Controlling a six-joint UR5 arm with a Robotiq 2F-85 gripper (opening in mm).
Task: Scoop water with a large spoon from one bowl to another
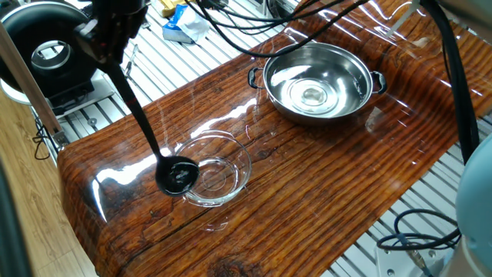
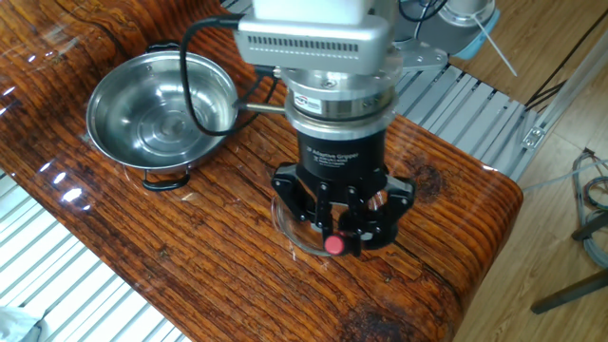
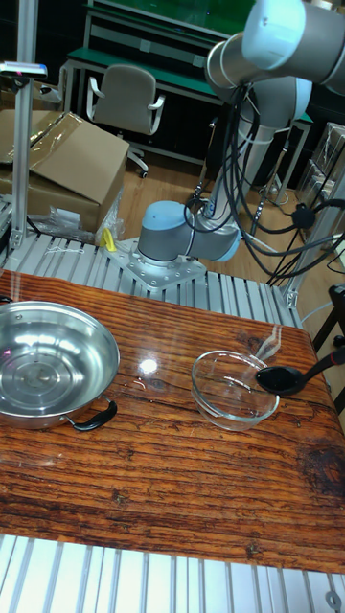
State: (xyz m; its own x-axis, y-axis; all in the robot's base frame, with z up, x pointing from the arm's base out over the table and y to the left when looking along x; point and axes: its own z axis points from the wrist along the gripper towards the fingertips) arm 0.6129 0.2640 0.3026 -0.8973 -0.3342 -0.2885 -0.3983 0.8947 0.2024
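the large spoon (image 1: 146, 127) had its cup at the rim of the glass bowl (image 1: 216, 170), partly over the rim on the side away from the steel bowl (image 1: 316, 82), which sat well apart across the table (image 1: 307, 192). any water (image 1: 182, 173) in the cup showed only as a faint glint. the gripper (image 2: 339, 220) was clenched on the handle near its red tip. i judged this the pouring step: i wanted the cup carried further over the glass bowl's middle first, then tipped slowly so nothing ran down the outside wall.
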